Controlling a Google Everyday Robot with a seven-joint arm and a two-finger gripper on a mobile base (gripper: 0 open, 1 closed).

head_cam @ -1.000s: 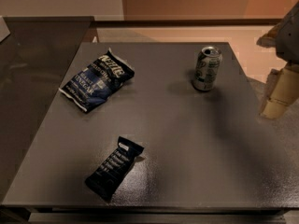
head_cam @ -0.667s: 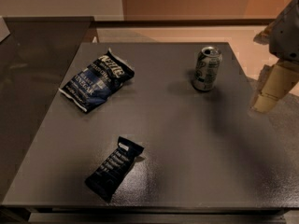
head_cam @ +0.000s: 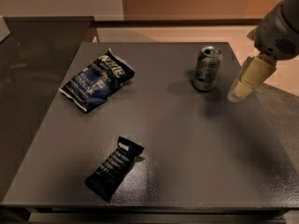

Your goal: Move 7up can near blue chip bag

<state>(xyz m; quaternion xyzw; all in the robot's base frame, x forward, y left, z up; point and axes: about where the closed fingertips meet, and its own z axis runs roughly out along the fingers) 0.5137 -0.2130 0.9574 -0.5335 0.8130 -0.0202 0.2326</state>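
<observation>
The 7up can (head_cam: pixel 206 68) stands upright at the back right of the dark grey table (head_cam: pixel 187 143). The blue chip bag (head_cam: pixel 97 80) lies flat at the back left, well apart from the can. My gripper (head_cam: pixel 250 78) comes in from the right edge, its cream-coloured finger tilted down and left, just right of the can and not touching it. It holds nothing that I can see.
A narrow near-black bar packet (head_cam: pixel 114 167) lies near the table's front, left of centre. A second dark counter (head_cam: pixel 32 78) adjoins the table on the left. Beyond the table's back and right edges is tan floor.
My gripper has moved left and a little back, from beyond the table's right edge to close beside the can. The can, the bag and the packet have not moved.
</observation>
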